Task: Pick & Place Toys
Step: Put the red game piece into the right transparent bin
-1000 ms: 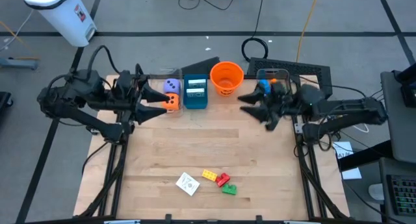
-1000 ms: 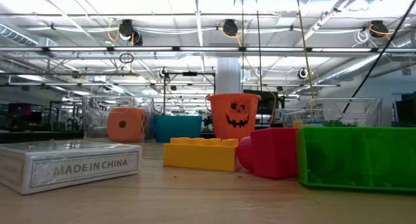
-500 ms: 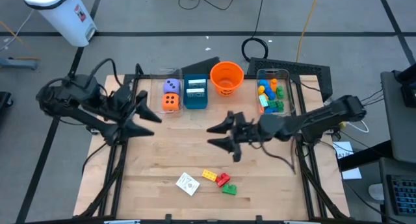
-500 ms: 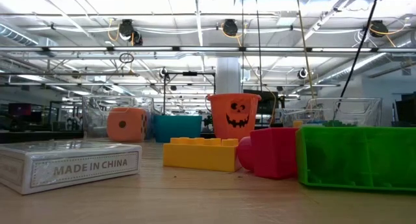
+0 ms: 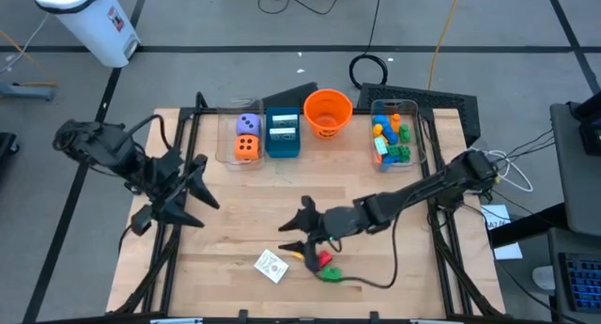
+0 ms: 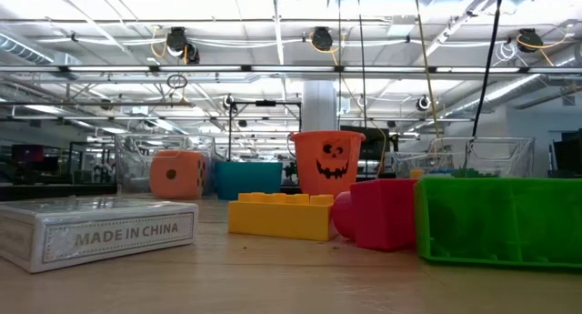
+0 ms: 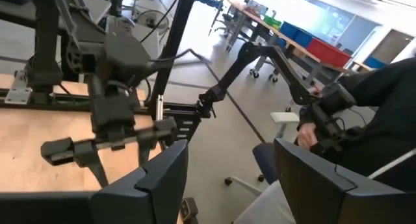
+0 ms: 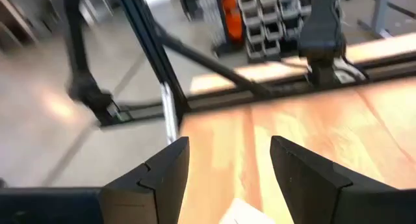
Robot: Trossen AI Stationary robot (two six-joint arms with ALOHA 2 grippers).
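I have the left gripper [image 5: 192, 188] parked near the table's [image 5: 394, 268] left edge, its jaws spread and holding nothing, out of the way of the working arm. Next along the front edge sits the flat white card [image 5: 271, 265], printed on its face. Over the cluster just beside it I hold the right gripper [image 5: 302, 236], fingers parted and empty, so the jaws can drop around a piece. There the yellow plastic brick [image 5: 302, 253] is studded, touching the red brick [image 5: 322, 260], with the green brick [image 5: 331, 274] nearest the front edge.
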